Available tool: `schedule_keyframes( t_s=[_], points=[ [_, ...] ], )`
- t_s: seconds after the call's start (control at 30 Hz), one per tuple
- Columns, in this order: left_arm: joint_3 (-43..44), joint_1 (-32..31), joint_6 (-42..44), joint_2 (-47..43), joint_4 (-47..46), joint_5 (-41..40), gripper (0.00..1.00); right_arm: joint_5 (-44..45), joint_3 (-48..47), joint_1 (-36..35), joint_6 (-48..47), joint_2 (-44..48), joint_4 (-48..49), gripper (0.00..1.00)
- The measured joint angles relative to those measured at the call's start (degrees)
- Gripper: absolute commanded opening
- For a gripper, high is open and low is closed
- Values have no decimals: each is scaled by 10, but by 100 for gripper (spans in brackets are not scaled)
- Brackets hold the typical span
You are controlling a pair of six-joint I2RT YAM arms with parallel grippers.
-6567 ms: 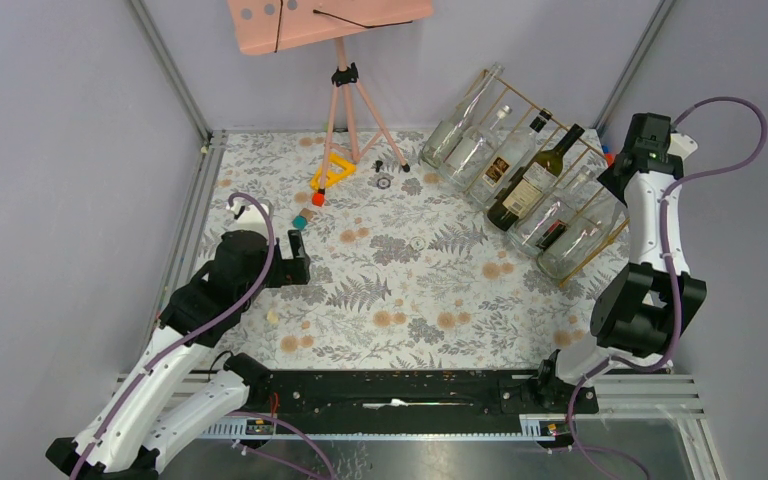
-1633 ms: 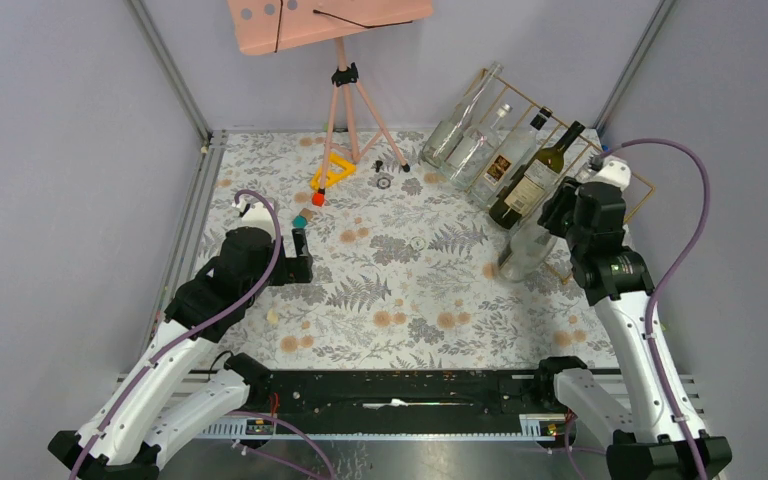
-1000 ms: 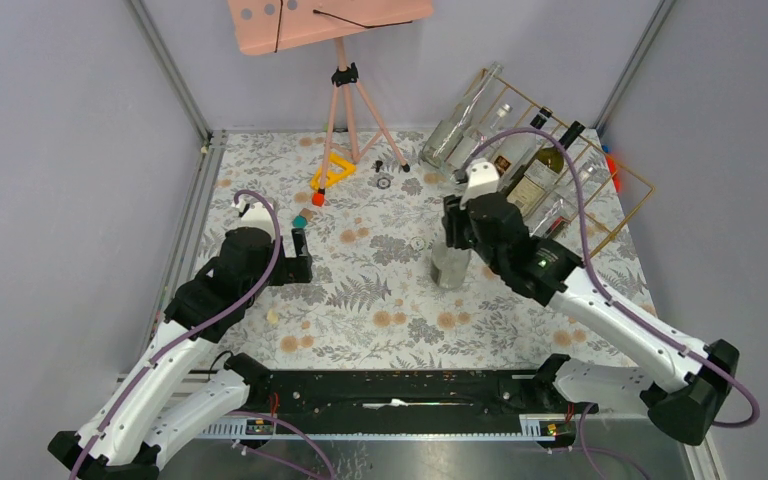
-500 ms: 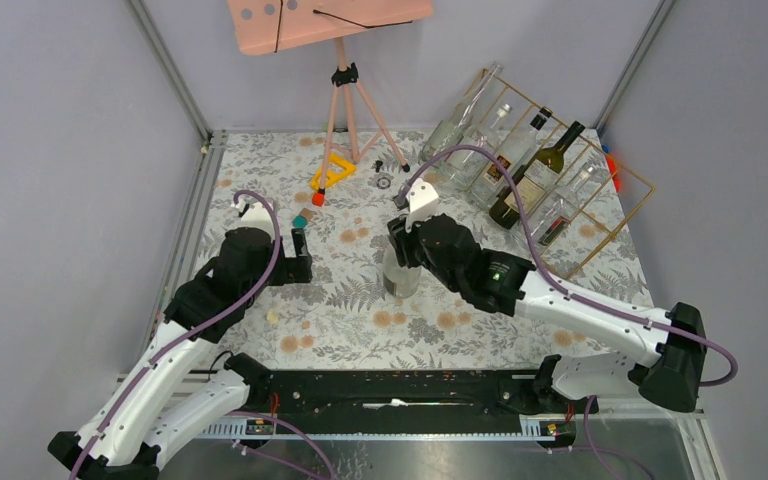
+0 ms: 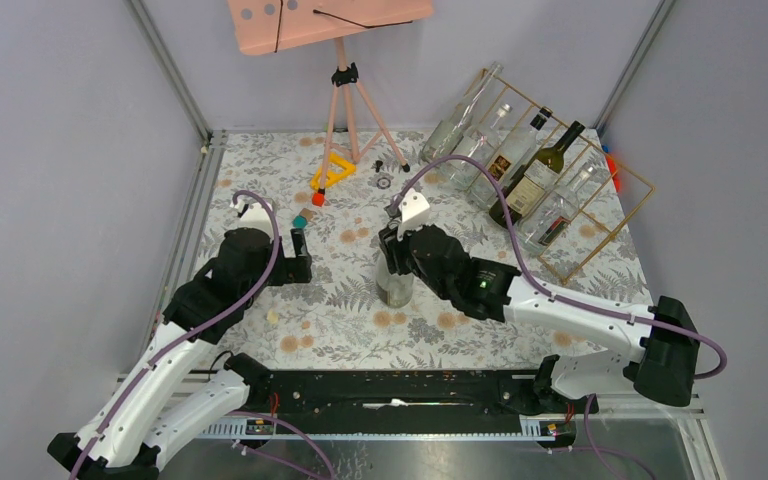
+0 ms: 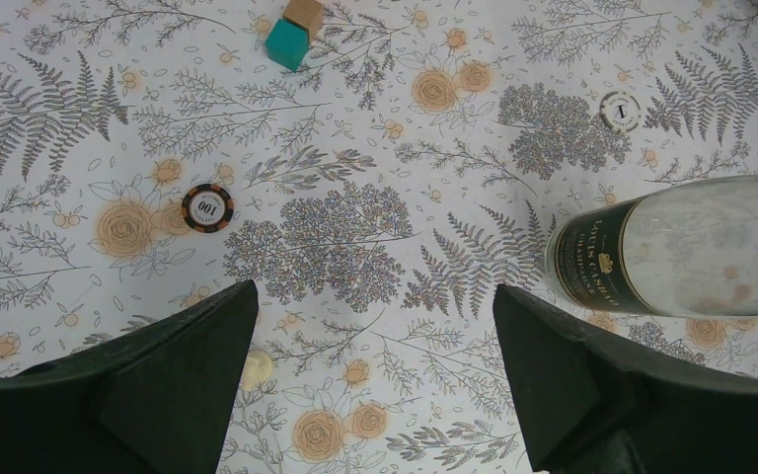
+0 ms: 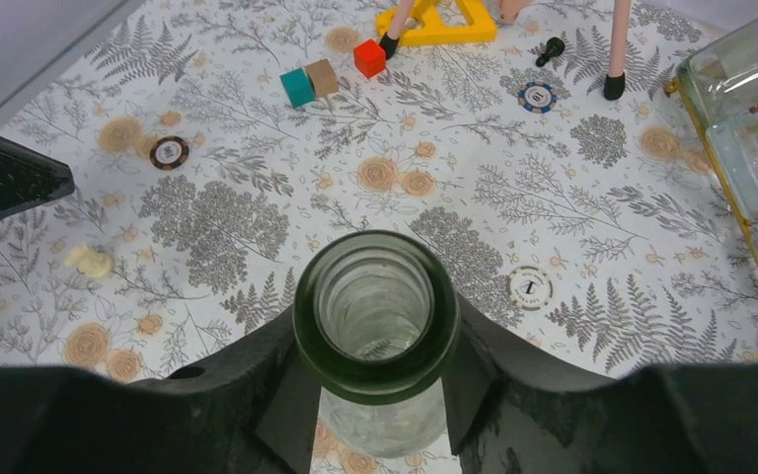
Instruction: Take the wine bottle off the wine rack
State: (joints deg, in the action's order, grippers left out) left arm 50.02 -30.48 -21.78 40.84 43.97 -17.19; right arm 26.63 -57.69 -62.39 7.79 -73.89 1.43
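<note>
Glass wine bottle (image 5: 395, 288) upright, neck clamped in right hand (image 5: 398, 253)

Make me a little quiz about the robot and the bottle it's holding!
1. True or false: the right hand grips the bottle by its neck.
2. Pick one. Where is the bottle? A) lying in the rack; B) upright, away from the rack; C) lying flat on its side.
3. Fill the gap: the left hand is ___ (open or shut).

Key: 1 true; 2 B; 3 open.
</note>
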Motion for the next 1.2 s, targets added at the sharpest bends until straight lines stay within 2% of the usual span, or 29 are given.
schedule_keyframes(
  t_s=[0.1,0.27,0.43,0.6,0.77,0.97,1.07,1.2],
  points=[
    [0,0,0,0,0,0,99,3,10,-3,7,1,26,69],
    [0,0,0,-3,0,0,99,3,11,-5,17,14,40,79],
    [0,0,0,-10,0,-2,99,3,9,-5,32,35,33,81],
    [0,0,1,-21,0,2,99,4,-25,-6,53,50,-27,83],
    [9,0,13,-30,1,23,99,3,-94,-6,73,64,-111,84],
    [49,-10,26,-30,-12,58,99,-9,-235,3,115,63,-239,84],
    [64,-41,29,-32,-23,69,99,-55,-289,62,165,63,-301,83],
    [75,-105,33,-28,-44,70,99,-119,-278,193,226,65,-365,83]
  ],
)
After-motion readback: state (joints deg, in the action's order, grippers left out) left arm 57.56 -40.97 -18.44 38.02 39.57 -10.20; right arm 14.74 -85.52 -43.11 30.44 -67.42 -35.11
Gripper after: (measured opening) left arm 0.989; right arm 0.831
